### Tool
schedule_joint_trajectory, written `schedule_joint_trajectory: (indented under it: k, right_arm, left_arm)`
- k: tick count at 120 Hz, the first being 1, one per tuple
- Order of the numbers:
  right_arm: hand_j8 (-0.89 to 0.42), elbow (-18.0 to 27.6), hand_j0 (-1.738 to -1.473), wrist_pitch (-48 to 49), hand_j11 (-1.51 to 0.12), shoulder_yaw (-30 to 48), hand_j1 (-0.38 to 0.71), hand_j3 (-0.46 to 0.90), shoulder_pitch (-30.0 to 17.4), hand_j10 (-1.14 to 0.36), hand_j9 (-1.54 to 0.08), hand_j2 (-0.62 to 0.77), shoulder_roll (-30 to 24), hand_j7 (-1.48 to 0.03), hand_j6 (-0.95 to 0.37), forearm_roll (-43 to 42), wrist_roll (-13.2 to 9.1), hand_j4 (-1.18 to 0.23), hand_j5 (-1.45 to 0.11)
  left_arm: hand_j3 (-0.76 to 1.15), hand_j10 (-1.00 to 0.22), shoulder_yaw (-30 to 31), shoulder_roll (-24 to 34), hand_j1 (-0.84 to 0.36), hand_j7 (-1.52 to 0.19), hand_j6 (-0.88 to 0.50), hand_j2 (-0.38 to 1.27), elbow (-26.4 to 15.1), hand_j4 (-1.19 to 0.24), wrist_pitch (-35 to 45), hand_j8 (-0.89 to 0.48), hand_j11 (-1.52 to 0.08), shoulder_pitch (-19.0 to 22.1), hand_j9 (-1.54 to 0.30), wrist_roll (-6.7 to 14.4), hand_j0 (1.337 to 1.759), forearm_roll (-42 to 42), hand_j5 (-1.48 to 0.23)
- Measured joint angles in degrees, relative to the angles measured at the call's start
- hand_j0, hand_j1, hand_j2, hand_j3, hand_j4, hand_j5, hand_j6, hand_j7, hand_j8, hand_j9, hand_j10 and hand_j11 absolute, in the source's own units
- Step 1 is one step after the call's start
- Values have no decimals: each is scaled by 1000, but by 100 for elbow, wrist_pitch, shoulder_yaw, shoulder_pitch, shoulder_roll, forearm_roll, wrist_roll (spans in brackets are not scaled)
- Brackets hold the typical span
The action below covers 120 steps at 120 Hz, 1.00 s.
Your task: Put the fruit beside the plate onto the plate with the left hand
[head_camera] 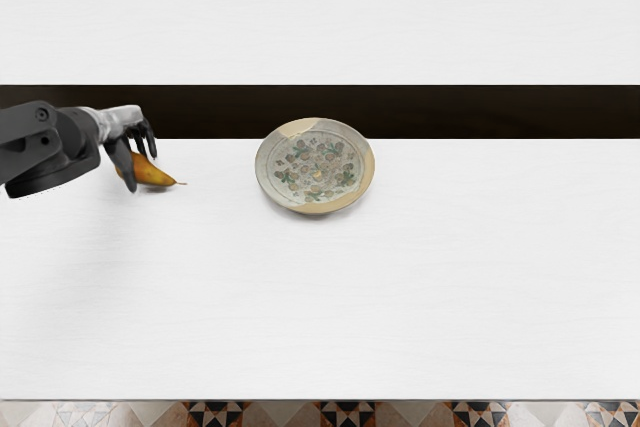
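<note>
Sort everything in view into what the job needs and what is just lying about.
Needed for the job:
- left hand, at the fruit
- fruit, on the table left of the plate
- plate, with no fruit on it

Just there:
- table
- white surface beyond the dark gap
- patterned floor

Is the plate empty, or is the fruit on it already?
Empty. The plate shows only its painted pattern; the fruit is beside it, by the left hand.
</note>
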Motion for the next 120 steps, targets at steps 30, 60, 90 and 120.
schedule_joint_trajectory:
  k: [30,60,90,120]
  right_arm:
    - [-33,1,-1658,0,-43,0,-310,0,2,-33,-43,-7,0,-43,-33,1,0,-33,-43]
    - [-33,7,-1658,0,-43,0,-310,0,4,-33,-43,-7,0,-43,-33,1,0,-33,-43]
    - [-33,9,-1658,0,-43,0,-310,0,2,-33,-43,-7,0,-43,-33,1,0,-33,-43]
    - [-33,2,-1658,0,-43,0,-310,0,2,-33,-43,-7,0,-43,-33,0,2,-33,-43]
  left_arm:
    - [0,-738,-114,60,-350,-974,-542,615,19,-743,-461,-535,-977,-463,-977,1,1656,-731,-968]
    - [0,-744,-183,52,-345,-984,-547,615,73,-748,-867,-538,-984,-848,-985,1,1656,-1460,-977]
    - [0,-749,-194,-174,-362,-985,-543,635,187,-747,-1042,-529,-989,-1185,-990,1,1656,-1785,-994]
    - [0,-754,-187,-831,-344,-996,-573,621,551,-753,-1075,-536,-991,-1474,-993,3,1655,-1976,-996]
